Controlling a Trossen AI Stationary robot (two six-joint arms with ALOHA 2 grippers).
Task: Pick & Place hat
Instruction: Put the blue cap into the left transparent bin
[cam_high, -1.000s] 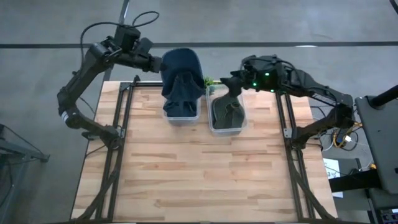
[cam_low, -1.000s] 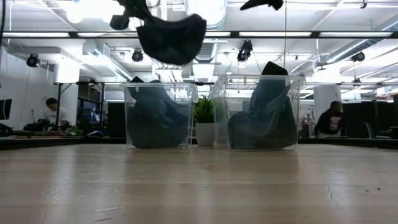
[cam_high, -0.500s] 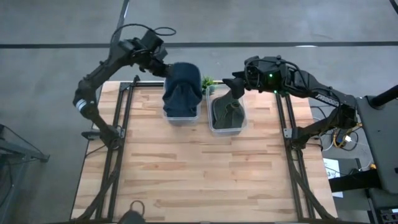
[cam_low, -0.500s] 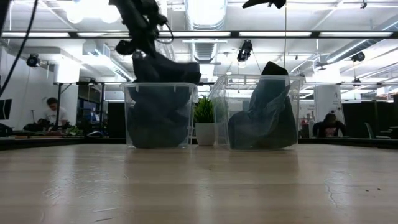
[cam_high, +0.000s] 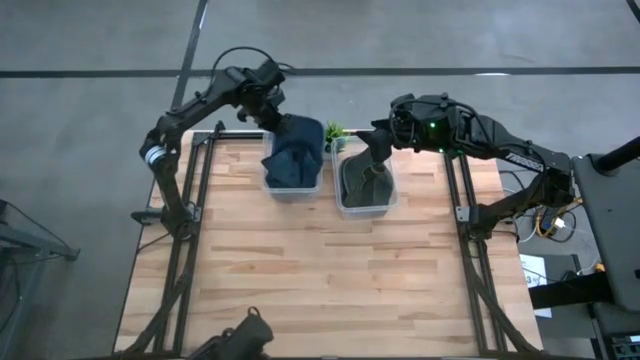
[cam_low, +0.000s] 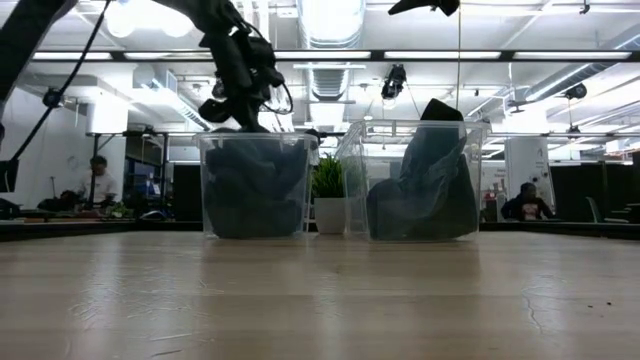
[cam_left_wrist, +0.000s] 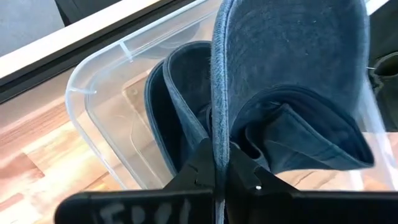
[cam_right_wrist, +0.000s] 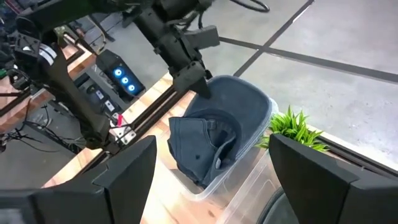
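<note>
Left tool (cam_left_wrist: 214, 163) pinches hat (cam_left_wrist: 286, 81) brim over bin (cam_left_wrist: 99, 93); right tool (cam_high: 378, 128) open, idle. Risk: hat catches the rim (bin already holds one).

I count two clear bins (cam_high: 292, 180) (cam_high: 364, 198) side by side on my table (cam_high: 320, 270), three hats, two blue (cam_high: 297, 152) and one dark (cam_high: 364, 177), and one small plant (cam_high: 335, 131) behind the bins.
</note>
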